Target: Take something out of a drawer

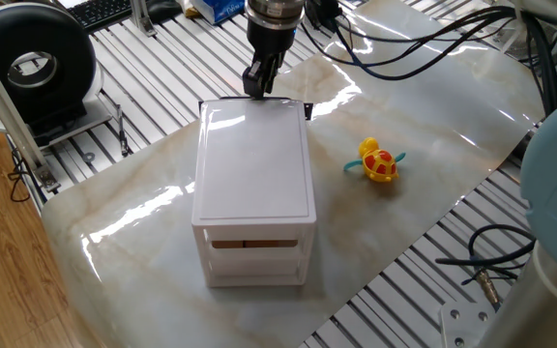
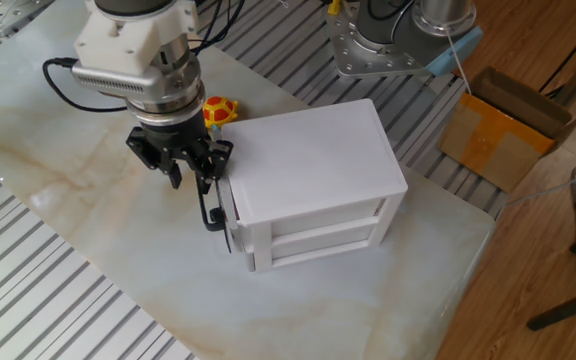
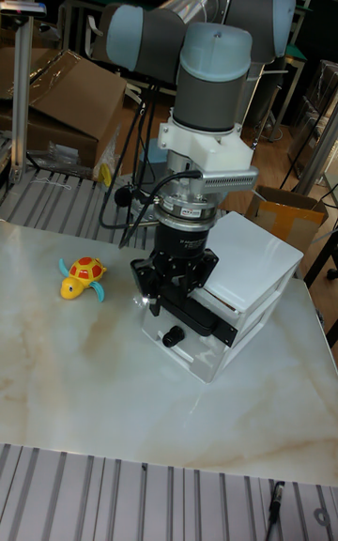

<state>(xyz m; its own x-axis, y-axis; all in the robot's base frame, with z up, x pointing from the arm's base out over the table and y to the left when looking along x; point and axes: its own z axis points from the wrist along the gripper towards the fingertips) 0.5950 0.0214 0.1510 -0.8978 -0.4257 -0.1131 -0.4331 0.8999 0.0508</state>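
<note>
The white two-drawer cabinet [image 1: 254,164] stands mid-table, also seen in the other fixed view [image 2: 313,150]. Its top drawer [image 2: 230,212] sticks out a short way at the end facing the arm, a long black handle on its front [image 3: 199,342]. My gripper [image 2: 190,172] points down with its fingers apart at the handle of that drawer. The something inside the drawer is hidden. Only a thin tan strip [image 1: 251,244] shows in the slot at the cabinet's far end, and I cannot tell what it is.
A yellow-and-red toy with teal limbs [image 1: 379,162] [image 2: 218,110] [image 3: 81,276] lies on the marble sheet beside the cabinet. A black round device [image 1: 37,63] stands at the left, cables [image 1: 433,39] trail at the back, and a cardboard box [image 2: 508,125] sits off the table.
</note>
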